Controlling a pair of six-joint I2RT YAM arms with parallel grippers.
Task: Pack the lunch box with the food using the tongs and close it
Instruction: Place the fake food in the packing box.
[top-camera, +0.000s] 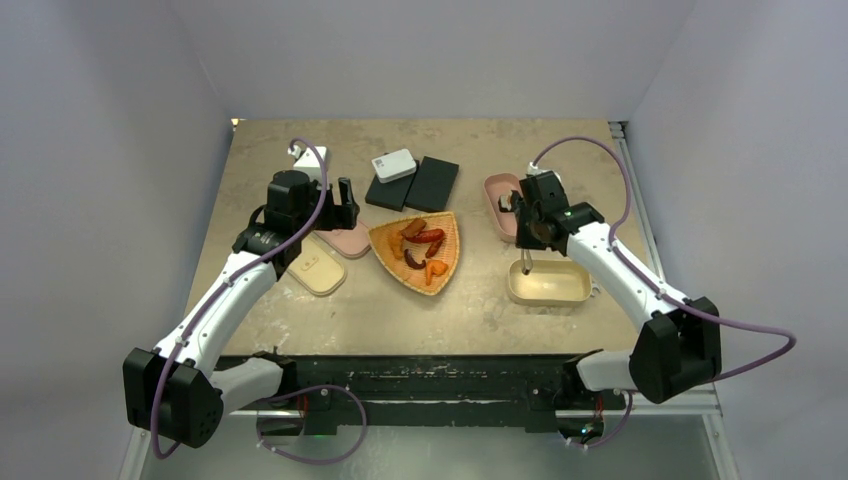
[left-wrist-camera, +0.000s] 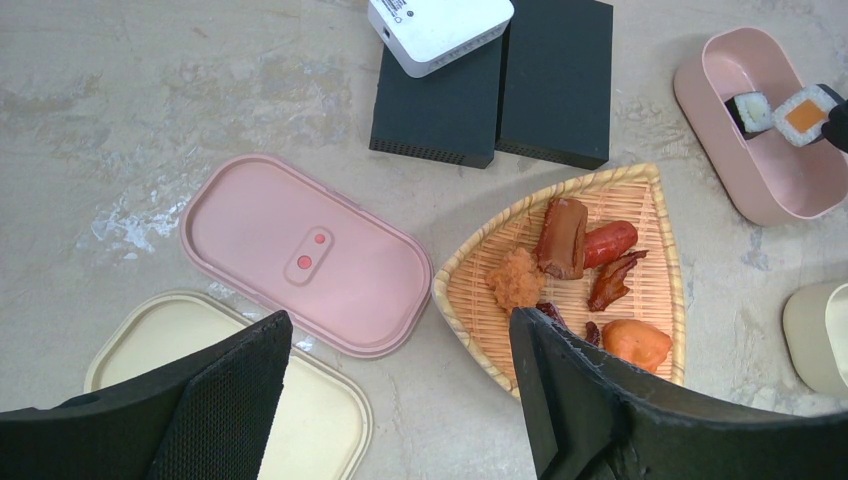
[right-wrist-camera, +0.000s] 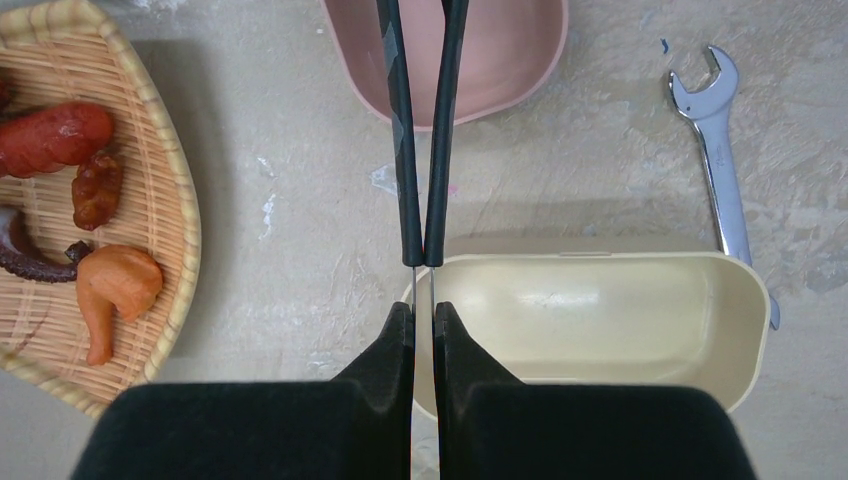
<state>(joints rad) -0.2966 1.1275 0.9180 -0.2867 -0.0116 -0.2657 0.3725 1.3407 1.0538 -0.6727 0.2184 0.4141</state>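
The food (top-camera: 424, 248) lies in a tan wicker tray (top-camera: 445, 222): a brown sausage (left-wrist-camera: 562, 238), a red sausage (right-wrist-camera: 55, 138) and an orange piece (right-wrist-camera: 115, 285). Two rice rolls (left-wrist-camera: 752, 110) sit at the pink lunch box (left-wrist-camera: 720, 110), the orange-centred roll (left-wrist-camera: 805, 112) against a black tip at the frame edge. My right gripper (right-wrist-camera: 423, 310) is shut on the tongs (right-wrist-camera: 420, 130), whose black arms are squeezed together and reach toward the pink lunch box (right-wrist-camera: 500, 60). Below it the cream lunch box (right-wrist-camera: 600, 310) is empty. My left gripper (left-wrist-camera: 400, 330) hangs open and empty between the lids and the tray.
A pink lid (left-wrist-camera: 300, 255) and a cream lid (left-wrist-camera: 180, 335) lie flat at the left. Two black blocks (left-wrist-camera: 500, 90) with a white device (left-wrist-camera: 440, 25) on them stand behind the tray. A silver wrench (right-wrist-camera: 720, 160) lies right of the pink box.
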